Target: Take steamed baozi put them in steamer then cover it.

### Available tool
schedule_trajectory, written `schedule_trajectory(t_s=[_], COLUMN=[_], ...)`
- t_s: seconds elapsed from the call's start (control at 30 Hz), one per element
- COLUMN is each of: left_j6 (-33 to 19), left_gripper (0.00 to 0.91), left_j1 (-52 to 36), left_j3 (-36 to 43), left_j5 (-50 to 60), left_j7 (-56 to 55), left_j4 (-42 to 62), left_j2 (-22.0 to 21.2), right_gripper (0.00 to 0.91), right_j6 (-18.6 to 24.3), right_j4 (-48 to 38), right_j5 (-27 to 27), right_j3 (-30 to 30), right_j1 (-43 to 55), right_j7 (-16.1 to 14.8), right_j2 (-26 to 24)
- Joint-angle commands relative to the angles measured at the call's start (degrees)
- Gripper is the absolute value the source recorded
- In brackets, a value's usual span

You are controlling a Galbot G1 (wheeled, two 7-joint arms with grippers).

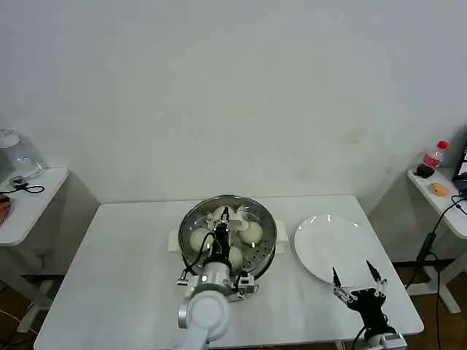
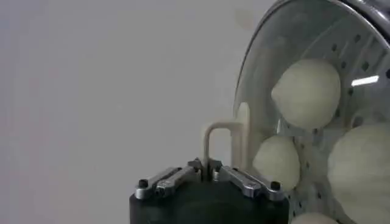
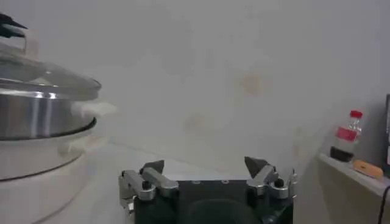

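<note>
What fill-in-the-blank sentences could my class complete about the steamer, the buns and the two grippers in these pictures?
1. The left gripper is shut on the handle of the ____, which rests on the steamer.
2. The steamed baozi lie ____ the steamer.
3. The right gripper hangs with its fingers ____ at the near edge of the white plate.
4. The white plate has ____ baozi on it.

Missing words: cover; inside; open; no

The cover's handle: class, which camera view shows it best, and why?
The left wrist view: the left gripper is shut on the cover's handle close up. In the head view the handle is small; the right wrist view shows its edge.
</note>
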Motion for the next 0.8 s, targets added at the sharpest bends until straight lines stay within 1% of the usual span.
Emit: schedule_trajectory(t_s=[0.03, 0.2, 0.33, 0.4, 0.6, 0.7, 0.8], left_j6=[-0.3, -0.3, -0.3, -0.3, -0.8, -1.4, -2.8], left_gripper=[0.907, 0.907, 0.907, 0.907, 0.907, 0.907, 0.907], left_j1=[0.2, 0.9, 2.5, 3.5, 8.1, 12.2, 16.8], left_j3=[-0.1, -0.2, 0.3, 0.5, 0.7, 0.3, -1.4], left_j5=[0.2, 0.0, -0.7, -1.0, -5.1, -8.5, -10.4], left_j7=[-0.2, 0.0, 0.2, 0.3, 0.4, 0.1, -1.1], left_j4=[-0.4, -1.8, -4.9, -6.3, -15.1, -20.0, -23.8], left_j2=[0.0, 0.4, 1.3, 2.1, 5.9, 8.1, 9.2], right_gripper=[0.907, 0.907, 0.907, 0.907, 0.907, 0.907, 0.907], right_j6=[0.0, 0.0, 0.0, 0.0, 0.1, 0.1, 0.2], right_j4=[0.0, 0.0, 0.0, 0.0, -0.3, -0.5, -0.5], right_j5=[0.0, -0.2, -0.2, -0.2, -0.3, -0.2, 0.0], right_j3=[0.0, -0.3, -0.4, -0.4, -0.4, -0.4, -0.3], right_j1=[0.0, 0.0, -0.1, -0.1, -0.1, -0.1, -0.3], right_j7=[0.0, 0.0, 0.0, 0.0, 0.0, 0.0, 0.0], right_j2=[0.0, 0.2, 0.2, 0.2, 0.2, 0.1, -0.3])
